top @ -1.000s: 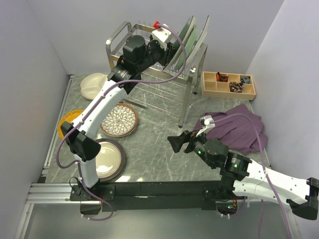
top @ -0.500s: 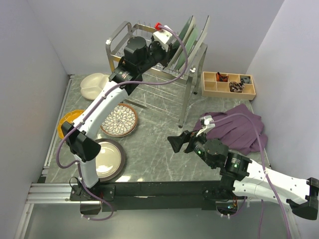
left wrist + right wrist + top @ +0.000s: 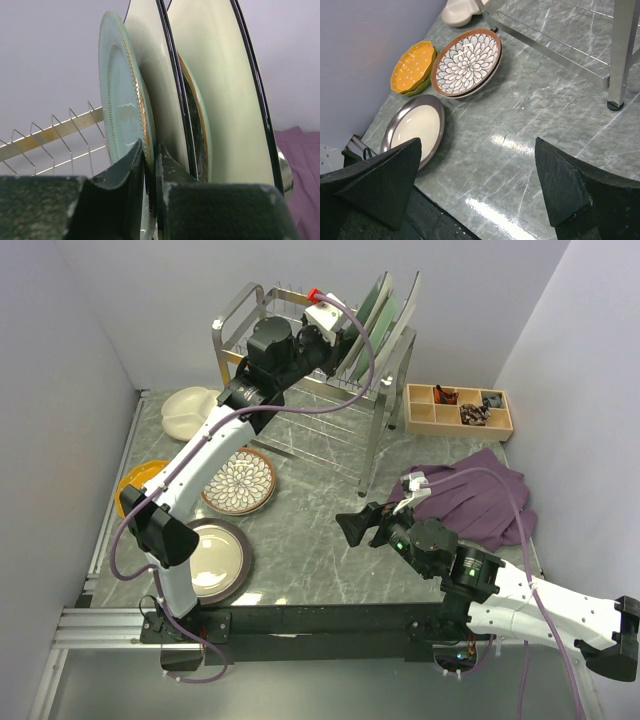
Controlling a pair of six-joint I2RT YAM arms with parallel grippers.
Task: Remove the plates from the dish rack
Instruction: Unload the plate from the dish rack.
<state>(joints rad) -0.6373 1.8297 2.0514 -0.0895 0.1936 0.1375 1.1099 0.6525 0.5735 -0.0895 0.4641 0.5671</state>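
**Left arm.** I see the left arm reaching up to the top tier of the dish rack [image 3: 378, 430]. In the left wrist view, the left end effector [image 3: 151, 150] is closed on the lower rim of a pale green plate [image 3: 122, 110]. One finger [image 3: 127, 175] lies against the plate's face and the other against its back. The plate stands upright on edge at the right end of the rack, and its rim carries a thin gold scalloped line.

**Plates in the rack.** Directly behind the gripped plate stands a dark-rimmed cream plate [image 3: 155, 75], then a green plate with a gold rim [image 3: 200, 130], then a larger dark-rimmed plate [image 3: 225, 100]. All are upright and packed close together. I cannot tell whether they touch. The rack's bare prongs [image 3: 60, 135] run off to the left.

**Right arm.** The right end effector [image 3: 477, 150] hangs low over the bench [image 3: 320, 540], well apart from the rack. Its fingers are spread wide and hold nothing.

**Plates on the bench.** At least five lie flat on the left side:
- a cream divided plate [image 3: 185, 408] near the rack's left legs
- an orange-yellow dotted plate [image 3: 412, 65] on top of a green one by the left wall
- a brown petal-patterned plate [image 3: 466, 62] just beside it
- a cream plate with a dark rim [image 3: 417, 127] nearest the arm bases

**Other items.** A wooden compartment tray [image 3: 458, 410] sits to the right of the rack. A purple cloth [image 3: 480, 495] lies below it on the bench.
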